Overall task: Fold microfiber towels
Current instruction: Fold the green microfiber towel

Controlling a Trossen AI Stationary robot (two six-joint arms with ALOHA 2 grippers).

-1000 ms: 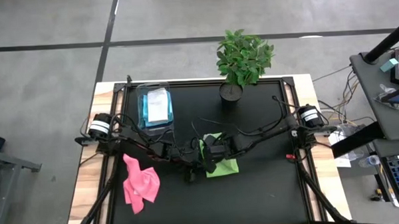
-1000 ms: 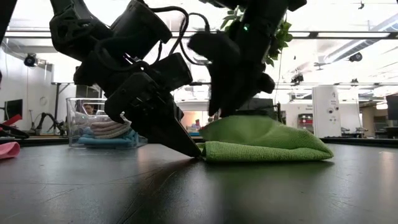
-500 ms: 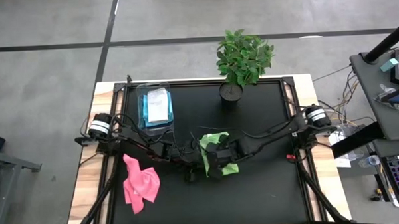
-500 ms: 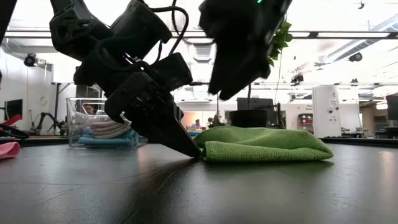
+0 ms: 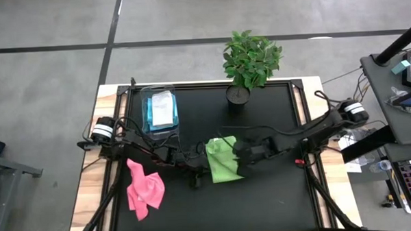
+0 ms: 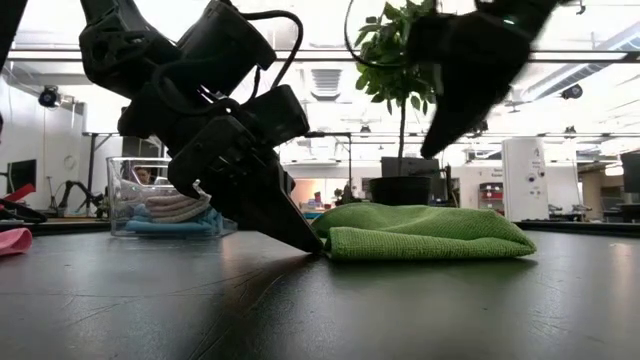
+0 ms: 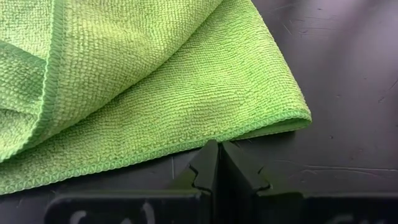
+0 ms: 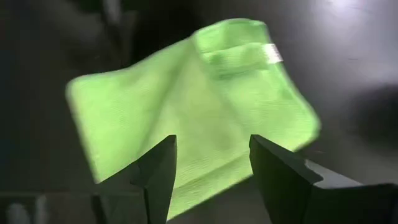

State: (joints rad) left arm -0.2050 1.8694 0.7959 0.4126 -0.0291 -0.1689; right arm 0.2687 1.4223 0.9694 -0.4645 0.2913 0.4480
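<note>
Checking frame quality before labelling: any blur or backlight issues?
Right wrist view: the folded lime green microfiber towel is smeared by motion blur. Low view: bright ceiling lights silhouette both arms. Left wrist view: sharp, weave crisp. High view: evenly lit.

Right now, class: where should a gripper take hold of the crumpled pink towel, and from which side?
Probably the raised ridge of the pink towel, from straight above. It lies bunched, not flat, so its folds give the fingers something to pinch, and nothing stands over it.

You look straight down from overhead, level from the tabletop, and close from both wrists; all share the green towel (image 5: 225, 163).
</note>
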